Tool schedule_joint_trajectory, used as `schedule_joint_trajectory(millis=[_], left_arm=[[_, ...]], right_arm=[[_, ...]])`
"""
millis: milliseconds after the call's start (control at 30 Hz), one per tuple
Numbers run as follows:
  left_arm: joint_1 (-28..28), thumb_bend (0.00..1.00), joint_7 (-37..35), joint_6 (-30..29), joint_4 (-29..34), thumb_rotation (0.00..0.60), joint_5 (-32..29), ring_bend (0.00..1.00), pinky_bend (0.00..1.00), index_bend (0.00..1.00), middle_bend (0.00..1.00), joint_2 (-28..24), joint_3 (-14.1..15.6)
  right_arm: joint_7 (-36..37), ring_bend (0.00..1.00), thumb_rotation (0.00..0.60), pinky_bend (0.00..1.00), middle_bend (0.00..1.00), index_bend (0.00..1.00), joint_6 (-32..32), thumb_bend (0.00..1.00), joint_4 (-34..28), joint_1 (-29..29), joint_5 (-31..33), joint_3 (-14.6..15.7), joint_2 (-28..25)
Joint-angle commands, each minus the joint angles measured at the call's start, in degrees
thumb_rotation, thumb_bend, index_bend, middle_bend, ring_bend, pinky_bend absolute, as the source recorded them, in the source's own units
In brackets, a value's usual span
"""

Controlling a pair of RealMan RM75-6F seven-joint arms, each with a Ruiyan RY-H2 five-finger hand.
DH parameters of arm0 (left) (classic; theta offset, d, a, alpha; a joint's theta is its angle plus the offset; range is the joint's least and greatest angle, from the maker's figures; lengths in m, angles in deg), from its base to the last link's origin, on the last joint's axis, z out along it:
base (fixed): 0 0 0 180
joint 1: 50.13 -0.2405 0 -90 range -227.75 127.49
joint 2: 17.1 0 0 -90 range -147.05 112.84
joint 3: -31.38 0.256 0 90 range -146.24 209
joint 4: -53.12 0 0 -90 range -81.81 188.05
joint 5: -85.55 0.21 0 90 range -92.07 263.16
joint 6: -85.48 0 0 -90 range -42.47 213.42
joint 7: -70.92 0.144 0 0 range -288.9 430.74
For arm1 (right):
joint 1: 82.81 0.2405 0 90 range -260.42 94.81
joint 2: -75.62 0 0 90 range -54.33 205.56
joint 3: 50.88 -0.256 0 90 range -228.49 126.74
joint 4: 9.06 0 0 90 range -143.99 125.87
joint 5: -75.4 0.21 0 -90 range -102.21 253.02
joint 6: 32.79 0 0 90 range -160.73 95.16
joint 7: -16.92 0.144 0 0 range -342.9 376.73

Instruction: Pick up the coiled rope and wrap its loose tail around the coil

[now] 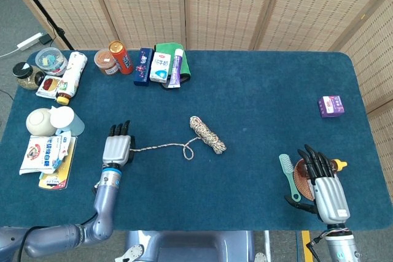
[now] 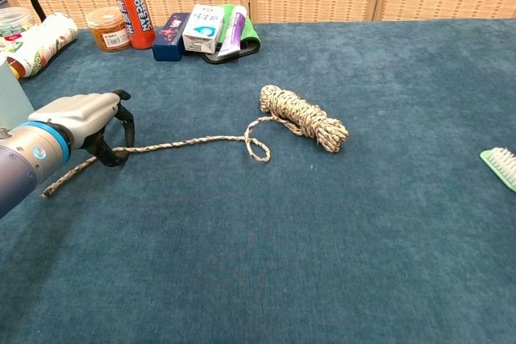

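The coiled rope (image 1: 207, 134) (image 2: 305, 117) lies flat near the middle of the blue table (image 1: 258, 102). Its loose tail (image 1: 161, 146) (image 2: 181, 144) runs left from the coil, makes one small loop, then stretches almost straight to my left hand (image 1: 118, 148) (image 2: 82, 117). That hand rests low on the cloth with its fingers curled over the tail, holding it; the free end sticks out behind it. My right hand (image 1: 324, 185) hovers over the table's near right corner, fingers spread, holding nothing, far from the rope.
A green brush (image 1: 287, 170) (image 2: 500, 165) and a brown dish (image 1: 301, 175) lie beside my right hand. A purple box (image 1: 331, 106) sits far right. Cans, cartons and a tube (image 1: 161, 65) line the back edge. Cups and packets (image 1: 50, 133) crowd the left edge.
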Motion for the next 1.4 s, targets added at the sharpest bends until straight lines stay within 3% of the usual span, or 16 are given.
schedule_joint_trajectory(millis=[33, 400, 933, 1067, 1400], left_arm=[[-0.1, 0.41, -0.1, -0.2, 0.3, 0.600, 0.2, 0.00, 0.00, 0.57, 0.00, -0.3, 0.0], [-0.4, 0.41, 0.2, -1.6, 3.7, 0.600, 1.5, 0.00, 0.00, 0.58, 0.00, -2.9, 0.0], [-1.9, 0.41, -3.4, -3.9, 16.2, 0.600, 8.9, 0.00, 0.00, 0.58, 0.00, -13.4, 0.2], [-2.7, 0.41, -5.1, -5.2, 19.8, 0.600, 12.0, 0.00, 0.00, 0.58, 0.00, -17.2, 0.1], [-4.5, 0.41, -6.7, -8.4, 27.7, 0.600, 18.7, 0.00, 0.00, 0.58, 0.00, -25.8, -0.1]], right_arm=[[0.0, 0.00, 0.600, 0.00, 0.00, 0.00, -0.1, 0.00, 0.0, 0.0, 0.0, 0.0, 0.0], [-0.3, 0.00, 0.600, 0.00, 0.00, 0.00, -0.5, 0.00, 0.1, 0.2, 0.4, -0.1, 0.3], [-5.4, 0.00, 0.600, 0.00, 0.00, 0.00, -3.5, 0.00, 1.2, 1.8, 3.1, -0.8, 3.6], [-9.7, 0.00, 0.600, 0.00, 0.00, 0.00, -7.3, 0.00, 0.8, 4.6, 6.0, -2.8, 5.5], [-22.2, 0.00, 0.600, 0.00, 0.00, 0.00, -16.9, 0.00, -1.6, 14.6, 22.4, -11.0, 13.9]])
